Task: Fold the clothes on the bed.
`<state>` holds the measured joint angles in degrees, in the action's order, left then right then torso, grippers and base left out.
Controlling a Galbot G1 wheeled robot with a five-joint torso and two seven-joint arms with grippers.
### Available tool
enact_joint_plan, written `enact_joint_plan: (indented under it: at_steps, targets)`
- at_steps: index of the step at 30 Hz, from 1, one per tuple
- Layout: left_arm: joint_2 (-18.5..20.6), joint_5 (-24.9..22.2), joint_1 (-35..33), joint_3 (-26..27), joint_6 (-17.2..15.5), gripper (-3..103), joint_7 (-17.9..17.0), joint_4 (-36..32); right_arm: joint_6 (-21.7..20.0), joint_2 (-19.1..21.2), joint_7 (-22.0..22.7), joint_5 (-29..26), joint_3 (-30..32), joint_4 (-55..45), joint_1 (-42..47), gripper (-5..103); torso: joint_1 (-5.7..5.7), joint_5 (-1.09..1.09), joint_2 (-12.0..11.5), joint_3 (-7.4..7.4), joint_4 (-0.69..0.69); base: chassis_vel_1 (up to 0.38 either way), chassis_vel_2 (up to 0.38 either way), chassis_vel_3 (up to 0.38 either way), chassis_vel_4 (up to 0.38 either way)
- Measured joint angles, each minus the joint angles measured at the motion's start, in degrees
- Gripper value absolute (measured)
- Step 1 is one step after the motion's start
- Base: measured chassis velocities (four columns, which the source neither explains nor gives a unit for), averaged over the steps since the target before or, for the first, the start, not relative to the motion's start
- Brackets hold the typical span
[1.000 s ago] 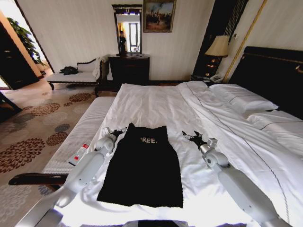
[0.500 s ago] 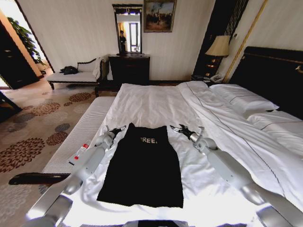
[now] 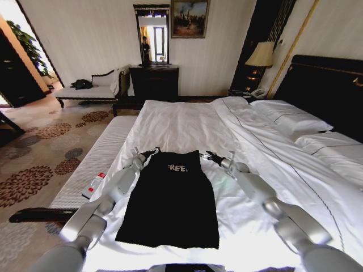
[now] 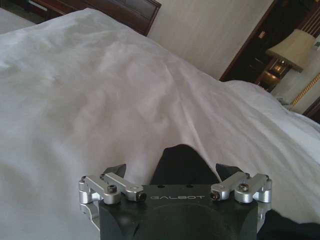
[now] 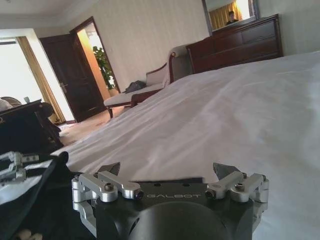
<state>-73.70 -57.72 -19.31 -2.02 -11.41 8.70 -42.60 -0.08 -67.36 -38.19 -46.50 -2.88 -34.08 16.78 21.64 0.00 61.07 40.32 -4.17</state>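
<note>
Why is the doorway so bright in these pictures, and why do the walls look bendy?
Head view: daylight washes out the doorway, and the wide lens bows the walls. Right wrist view: the open doorway glows too. Left wrist view: soft light on the bed, lamp unlit.

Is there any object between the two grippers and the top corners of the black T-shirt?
Nothing visible. The left gripper and right gripper, jaws open, sit at the T-shirt's top corners, with bare white sheet of the bed around.
</note>
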Motion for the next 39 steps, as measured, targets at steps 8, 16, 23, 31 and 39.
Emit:
enact_joint_plan:
  at_steps: [8,16,23,31,39]
  targets:
    - [-0.31,0.25,0.56,-0.26,0.36,100,0.71,0.96,1.92,-4.04,0.64,5.94,2.56,3.93,-1.49,100,-0.01,0.0,0.01,-0.01,-0.03,0.0,0.0,0.0,0.0]
    - [0.95,0.16,-1.32,-0.12,0.42,100,0.49,-1.7,3.31,-1.6,1.82,10.15,4.21,3.58,0.82,100,-0.02,0.0,0.01,-0.02,-0.05,0.0,0.0,0.0,0.0]
    - [1.06,0.16,-1.57,-0.26,0.43,100,-0.24,-3.38,3.19,-2.55,2.72,11.28,4.18,4.64,0.86,99,-0.01,0.0,0.01,-0.01,-0.02,0.0,0.0,0.0,0.0]
    - [1.3,0.07,-1.52,-0.33,0.43,100,-0.53,-4.01,2.98,-3.78,3.19,12.13,3.99,6.58,-0.48,76,-0.02,0.0,0.01,-0.02,-0.04,0.0,0.0,0.0,0.0]
    - [1.42,0.06,-1.38,-0.34,0.43,100,-0.54,-3.67,2.84,-4.43,4.02,12.41,3.78,7.06,-0.31,43,-0.01,0.0,0.01,-0.01,-0.03,0.0,0.0,0.0,0.0]
